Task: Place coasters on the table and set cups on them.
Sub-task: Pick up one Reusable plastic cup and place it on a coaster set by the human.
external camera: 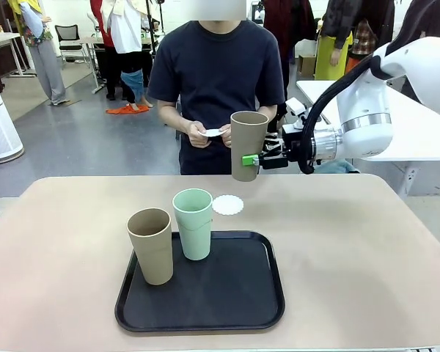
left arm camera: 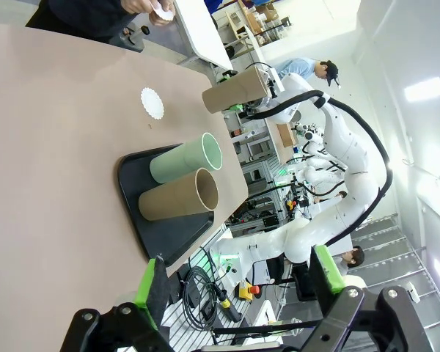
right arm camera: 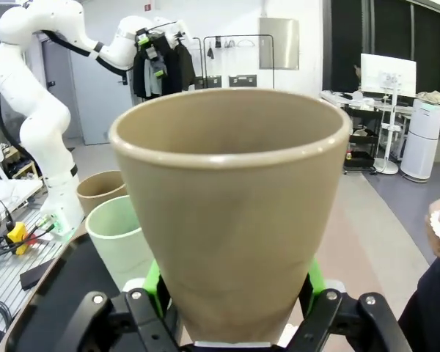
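The held cup (external camera: 248,139), a matte tan tapered tumbler without a handle, is being gripped low on its wall between the green pads of the right gripper (external camera: 251,159), whose jaws are being pressed shut against it. In the right wrist view the cup (right arm camera: 231,205) is being shown upright above that gripper (right arm camera: 235,287). In the front view it is being held in the air at upper centre, above the far part of the table (external camera: 352,257). The right arm is being stretched in level from the frame's right, fingers pointing towards picture left.

At the bottom of the left wrist view, the left gripper (left arm camera: 238,275) is being held wide open with nothing between its jaws, well apart from the tray (left arm camera: 169,235).

At lower centre of the front view, two upright cups are being carried on the black tray (external camera: 227,301): a tan cup (external camera: 151,246) at its left side and a mint cup (external camera: 194,224) just beside it at the far edge. Both look empty.

A white scalloped coaster (external camera: 228,204) is lying flat and bare on the table just beyond the tray's far edge. A second coaster (external camera: 215,133) is being held in the person's hand (external camera: 199,134) at upper centre, just left of the held cup.
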Robot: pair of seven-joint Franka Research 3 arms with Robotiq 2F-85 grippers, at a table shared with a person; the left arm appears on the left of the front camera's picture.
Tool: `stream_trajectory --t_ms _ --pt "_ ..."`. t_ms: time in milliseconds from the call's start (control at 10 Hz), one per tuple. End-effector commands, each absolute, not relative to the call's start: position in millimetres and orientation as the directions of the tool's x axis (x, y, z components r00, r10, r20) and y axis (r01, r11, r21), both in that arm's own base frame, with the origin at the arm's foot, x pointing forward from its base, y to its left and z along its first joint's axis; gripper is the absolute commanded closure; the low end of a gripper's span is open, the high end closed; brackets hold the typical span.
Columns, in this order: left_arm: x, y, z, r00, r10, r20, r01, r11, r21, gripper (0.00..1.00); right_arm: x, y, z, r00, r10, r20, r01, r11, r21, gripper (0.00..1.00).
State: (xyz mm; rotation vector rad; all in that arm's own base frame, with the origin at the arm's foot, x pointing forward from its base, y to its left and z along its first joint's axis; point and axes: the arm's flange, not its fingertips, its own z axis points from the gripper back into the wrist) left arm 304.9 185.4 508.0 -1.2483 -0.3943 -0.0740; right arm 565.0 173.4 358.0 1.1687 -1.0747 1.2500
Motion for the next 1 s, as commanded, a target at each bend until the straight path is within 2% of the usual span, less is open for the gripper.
stream_trajectory --t_ms 0,100,700,900 --pt "304 186 510 0.928 0.164 0.335 0.274 0.311 -0.910 0.00 577 183 354 0.098 0.100 0.990 -0.995 -0.007 0.100 0.18" --pt "304 186 510 0.928 0.164 0.335 0.274 0.311 -0.910 0.00 565 173 358 0.045 0.116 0.992 -0.998 -0.029 0.049 0.18" --pt "304 186 510 0.928 0.164 0.335 0.274 0.311 -0.910 0.00 565 173 358 0.045 0.116 0.992 -0.998 -0.029 0.049 0.18" --pt "304 186 510 0.928 0.164 0.335 0.274 0.311 -0.910 0.00 581 179 357 0.054 0.111 0.992 -0.998 -0.018 0.056 0.18"
